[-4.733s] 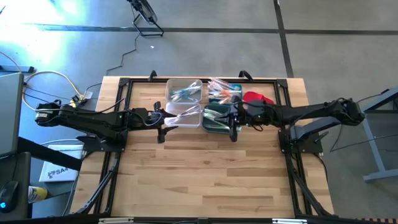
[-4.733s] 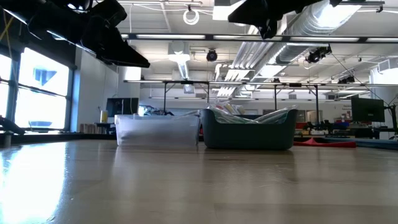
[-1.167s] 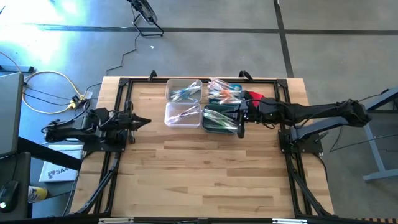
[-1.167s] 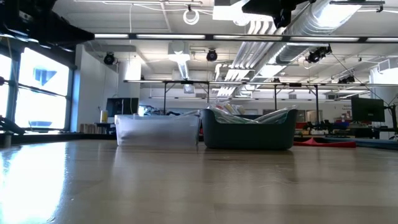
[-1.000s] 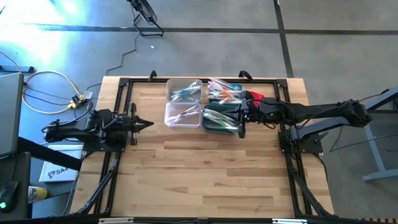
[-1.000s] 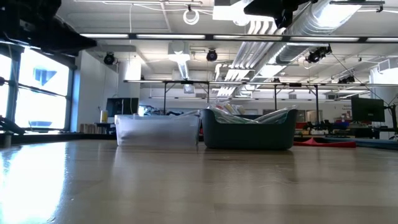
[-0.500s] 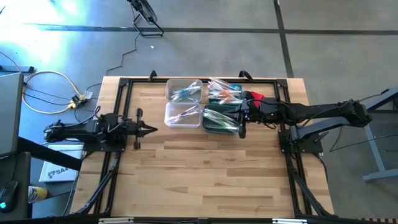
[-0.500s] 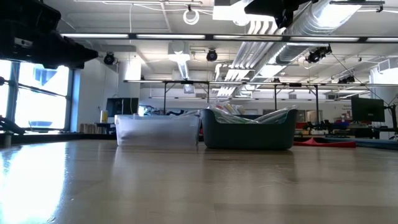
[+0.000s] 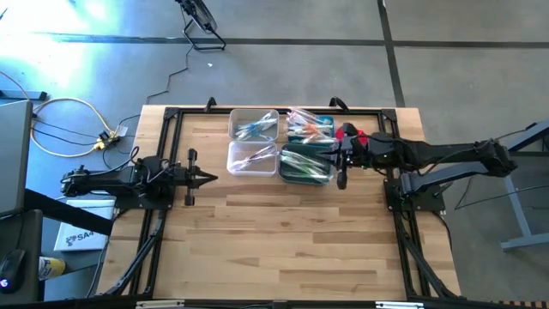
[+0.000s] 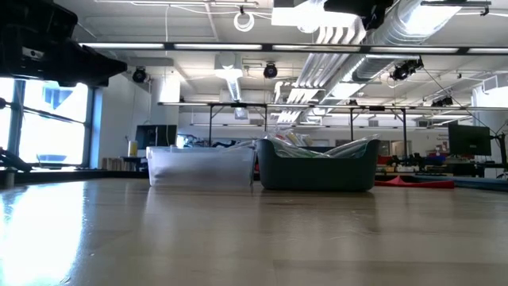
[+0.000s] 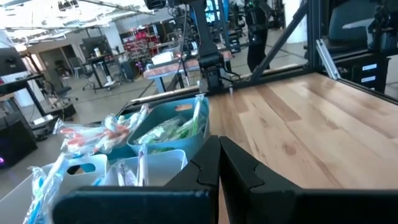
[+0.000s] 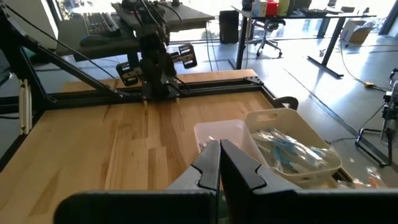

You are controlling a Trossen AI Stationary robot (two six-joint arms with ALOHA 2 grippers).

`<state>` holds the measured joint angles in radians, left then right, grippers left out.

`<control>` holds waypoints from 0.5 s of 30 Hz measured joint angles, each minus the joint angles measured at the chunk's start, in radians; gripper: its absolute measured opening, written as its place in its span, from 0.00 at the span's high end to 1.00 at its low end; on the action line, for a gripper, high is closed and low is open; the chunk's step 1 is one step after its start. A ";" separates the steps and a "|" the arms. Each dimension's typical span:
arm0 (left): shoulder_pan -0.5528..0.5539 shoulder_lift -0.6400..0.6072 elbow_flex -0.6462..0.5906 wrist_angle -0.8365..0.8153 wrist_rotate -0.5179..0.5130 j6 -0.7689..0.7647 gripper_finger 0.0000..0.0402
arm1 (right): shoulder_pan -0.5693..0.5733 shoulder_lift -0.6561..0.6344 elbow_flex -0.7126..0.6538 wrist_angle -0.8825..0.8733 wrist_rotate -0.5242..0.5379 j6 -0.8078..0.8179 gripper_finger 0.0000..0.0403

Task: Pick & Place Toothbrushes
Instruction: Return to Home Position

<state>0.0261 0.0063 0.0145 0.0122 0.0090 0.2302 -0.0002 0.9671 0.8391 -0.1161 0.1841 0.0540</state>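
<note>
Jaws of both grippers are pressed together and hold nothing. In the high view the left gripper [image 9: 208, 178] hangs over the bare light wooden table [image 9: 283, 240], at 8 o'clock from the bins and apart from them. The right gripper [image 9: 329, 158] hangs above the 3 o'clock side of the dark teal plastic bin [image 9: 292, 178]. The thin plastic toothbrushes [image 9: 256, 130] lie inside this bin and the clear plastic bins [image 9: 232, 124] just beside it, grouped at 12 o'clock on the table
</note>
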 joint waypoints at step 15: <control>0.000 0.000 -0.003 0.000 -0.001 0.001 1.00 | 0.000 -0.188 -0.107 -0.077 0.103 0.028 0.99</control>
<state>0.0261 0.0067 0.0116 0.0118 0.0082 0.2310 -0.0002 0.7793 0.7318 -0.1931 0.2867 0.0823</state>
